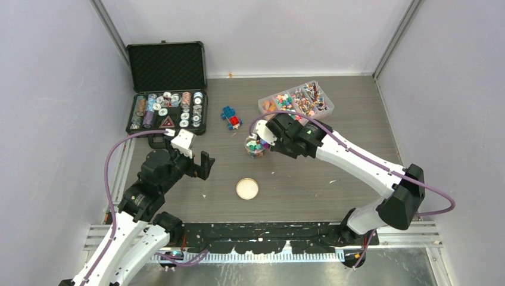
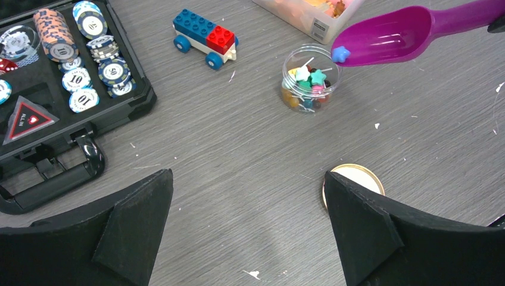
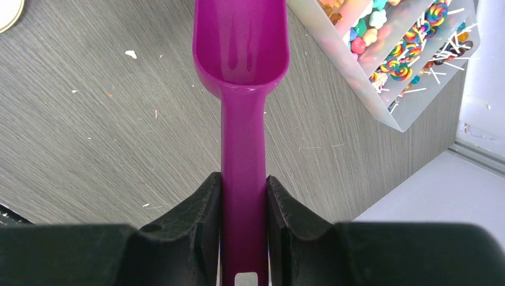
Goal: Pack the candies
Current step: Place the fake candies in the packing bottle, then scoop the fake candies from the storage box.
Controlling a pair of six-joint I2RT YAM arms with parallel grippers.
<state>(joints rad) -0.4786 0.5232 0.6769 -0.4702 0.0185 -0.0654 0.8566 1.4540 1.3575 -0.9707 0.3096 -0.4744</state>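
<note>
Body: left arm [image 1: 128,229] and right arm [image 1: 357,159], white link shells, black joint housings, black bases. One purple cable [image 1: 109,161] loops along each. A white camera block [image 1: 183,142] sits at each wrist. Ends: left gripper [image 2: 247,179] and right gripper [image 3: 244,190], matte black, two wedge-shaped fingers [image 2: 137,220] apiece.

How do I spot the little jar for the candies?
Find the middle of the grey table, beside the blue-and-red brick car. The jar stands there under the purple scoop's tip. It is the only clear round pot, with star-shaped candies inside.
</note>
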